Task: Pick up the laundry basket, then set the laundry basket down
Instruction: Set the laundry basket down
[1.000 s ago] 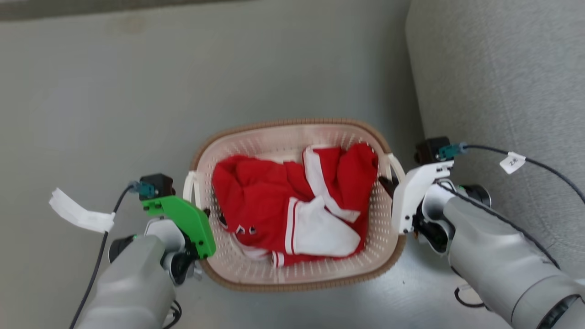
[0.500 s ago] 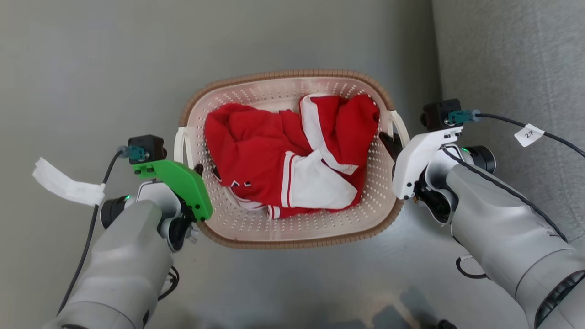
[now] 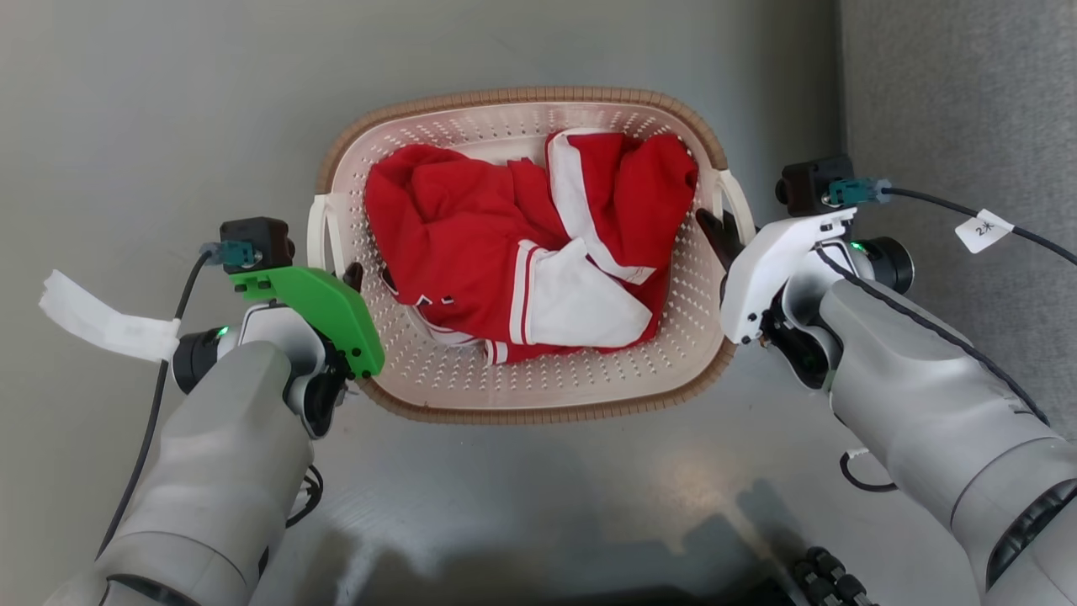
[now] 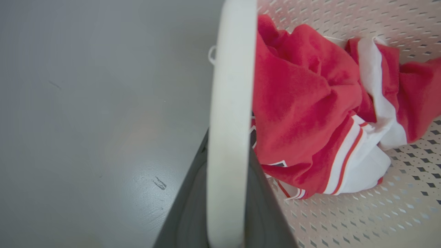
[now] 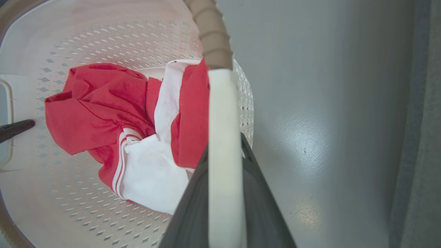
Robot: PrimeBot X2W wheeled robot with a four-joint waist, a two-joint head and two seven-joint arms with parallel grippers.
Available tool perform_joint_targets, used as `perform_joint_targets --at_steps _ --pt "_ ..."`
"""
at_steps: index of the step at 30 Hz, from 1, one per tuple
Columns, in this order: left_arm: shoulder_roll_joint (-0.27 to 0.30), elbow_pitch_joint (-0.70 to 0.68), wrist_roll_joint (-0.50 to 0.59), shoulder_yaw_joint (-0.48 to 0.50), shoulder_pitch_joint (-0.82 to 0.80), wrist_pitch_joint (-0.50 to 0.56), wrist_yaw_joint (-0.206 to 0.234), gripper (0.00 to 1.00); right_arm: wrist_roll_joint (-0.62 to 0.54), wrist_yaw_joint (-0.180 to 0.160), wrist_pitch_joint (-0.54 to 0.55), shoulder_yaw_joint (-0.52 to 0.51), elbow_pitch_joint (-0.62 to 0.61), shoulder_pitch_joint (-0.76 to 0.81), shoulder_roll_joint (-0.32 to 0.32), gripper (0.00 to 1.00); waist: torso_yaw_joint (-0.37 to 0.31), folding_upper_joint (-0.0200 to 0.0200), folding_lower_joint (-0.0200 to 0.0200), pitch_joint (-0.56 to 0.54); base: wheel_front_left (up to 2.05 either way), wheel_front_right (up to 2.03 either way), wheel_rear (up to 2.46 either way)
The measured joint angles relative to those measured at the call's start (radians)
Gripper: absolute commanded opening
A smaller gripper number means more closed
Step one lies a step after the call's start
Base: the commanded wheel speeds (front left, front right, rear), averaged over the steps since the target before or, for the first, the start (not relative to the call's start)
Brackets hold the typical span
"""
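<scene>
The laundry basket [image 3: 547, 383] is hanging or resting over the grey floor [image 3: 168, 101] squarely between both arms, its long axis running claw to claw, the left claw [image 3: 353, 278] and right claw [image 3: 715, 231] each pinching a white side handle [image 3: 318, 236].

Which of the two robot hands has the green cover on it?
The left gripper, on the laundry basket's left side: its cover is bright green, while the right gripper's is white.
</scene>
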Motion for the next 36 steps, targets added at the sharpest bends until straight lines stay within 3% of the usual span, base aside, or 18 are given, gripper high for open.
perform_joint_targets --at_steps 36 --pt "-0.001 0.036 0.022 -0.022 -0.119 -0.062 -0.001 0.00 0.050 0.000 -0.081 0.041 0.017 -0.099 -0.003 0.00 0.005 0.0000 0.0000 0.195 0.00 0.00 0.00"
